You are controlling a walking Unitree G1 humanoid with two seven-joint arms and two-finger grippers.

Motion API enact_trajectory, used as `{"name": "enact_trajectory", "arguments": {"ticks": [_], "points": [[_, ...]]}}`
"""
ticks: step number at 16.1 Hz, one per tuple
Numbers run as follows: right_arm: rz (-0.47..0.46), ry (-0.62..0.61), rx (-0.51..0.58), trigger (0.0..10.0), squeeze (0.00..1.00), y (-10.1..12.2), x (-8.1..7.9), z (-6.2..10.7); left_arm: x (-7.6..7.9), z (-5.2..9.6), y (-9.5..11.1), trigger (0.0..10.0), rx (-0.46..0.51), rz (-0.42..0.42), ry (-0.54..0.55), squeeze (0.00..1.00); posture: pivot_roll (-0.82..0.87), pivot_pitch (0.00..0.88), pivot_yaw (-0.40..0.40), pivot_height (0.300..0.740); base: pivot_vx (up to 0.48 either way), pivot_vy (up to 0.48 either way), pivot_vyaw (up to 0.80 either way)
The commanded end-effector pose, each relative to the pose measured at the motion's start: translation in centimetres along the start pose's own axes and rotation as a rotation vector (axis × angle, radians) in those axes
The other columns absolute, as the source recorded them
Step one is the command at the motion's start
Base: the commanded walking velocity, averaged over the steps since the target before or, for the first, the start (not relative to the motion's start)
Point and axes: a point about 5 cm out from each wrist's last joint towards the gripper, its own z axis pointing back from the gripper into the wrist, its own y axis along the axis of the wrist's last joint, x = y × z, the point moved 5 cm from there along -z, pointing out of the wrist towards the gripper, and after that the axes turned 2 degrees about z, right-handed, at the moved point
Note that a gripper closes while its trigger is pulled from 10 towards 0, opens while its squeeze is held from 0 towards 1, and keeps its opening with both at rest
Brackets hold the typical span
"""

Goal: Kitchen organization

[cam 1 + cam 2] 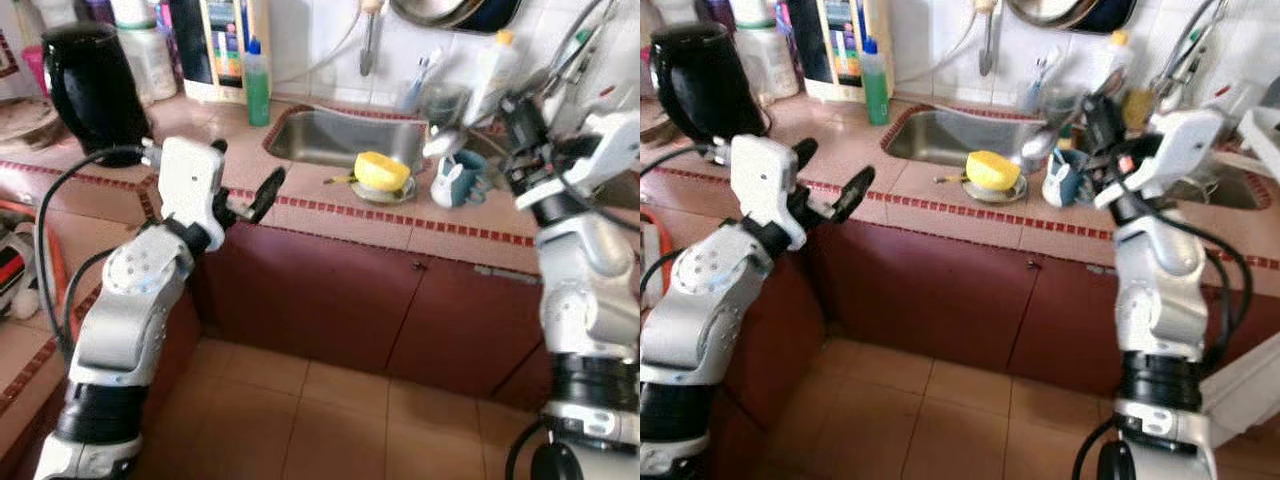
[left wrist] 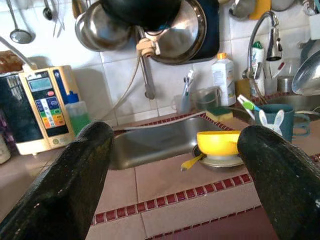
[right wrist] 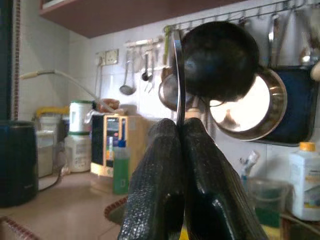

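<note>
My right gripper [image 1: 1098, 103] is raised over the counter beside the sink and is shut on a metal spoon [image 1: 1037, 144]. The spoon's bowl hangs just above a teal mug [image 1: 458, 178] with a rabbit on it. In the right wrist view the spoon [image 3: 179, 75] stands edge-on between the closed fingers [image 3: 155, 190]. A yellow bowl [image 1: 382, 171] sits on a small plate at the sink's front edge. My left gripper [image 1: 243, 172] is open and holds nothing, hovering at the counter's front edge left of the sink, pointing towards the yellow bowl [image 2: 217, 142].
The steel sink [image 1: 340, 135] is set into the tiled counter. A green bottle [image 1: 258, 85], a black kettle [image 1: 90, 85] and a water purifier [image 2: 47, 107] stand at the back left. Pans [image 2: 172, 30] hang on the wall. Red cabinet doors [image 1: 330, 300] lie below.
</note>
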Motion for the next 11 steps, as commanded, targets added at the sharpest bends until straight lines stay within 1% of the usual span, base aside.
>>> {"name": "enact_trajectory", "arguments": {"ticks": [1, 3, 4, 6, 11], "points": [[-0.001, 0.008, 0.025, 10.0, 0.00, 0.66, -0.31, -0.40, -0.29, 0.05, 0.08, 10.0, -0.004, -0.017, -0.004, 0.00, 0.03, 0.000, -0.044, 0.740, 0.000, 0.000, 0.00], [0.000, 0.005, 0.023, 10.0, 0.00, 0.58, -0.31, -0.35, -0.32, 0.12, 0.09, 10.0, -0.003, -0.028, -0.017, 0.00, 0.03, 0.000, -0.039, 0.740, 0.000, 0.000, 0.00], [0.000, 0.005, 0.022, 10.0, 0.00, 0.56, -0.30, -0.33, -0.23, 0.16, 0.09, 10.0, 0.000, -0.020, -0.028, 0.00, 0.03, 0.000, -0.039, 0.740, 0.000, 0.000, 0.00], [-0.001, 0.004, 0.022, 10.0, 0.00, 0.55, -0.30, -0.29, -0.25, 0.13, 0.12, 10.0, -0.003, -0.037, -0.027, 0.00, 0.03, 0.000, -0.035, 0.740, 0.000, 0.000, 0.00], [0.001, 0.010, 0.016, 10.0, 0.00, 0.54, -0.35, -0.12, -0.73, -0.02, 0.06, 10.0, -0.005, -0.019, -0.009, 0.00, 0.03, 0.000, -0.034, 0.740, 0.000, 0.000, 0.00]]}}
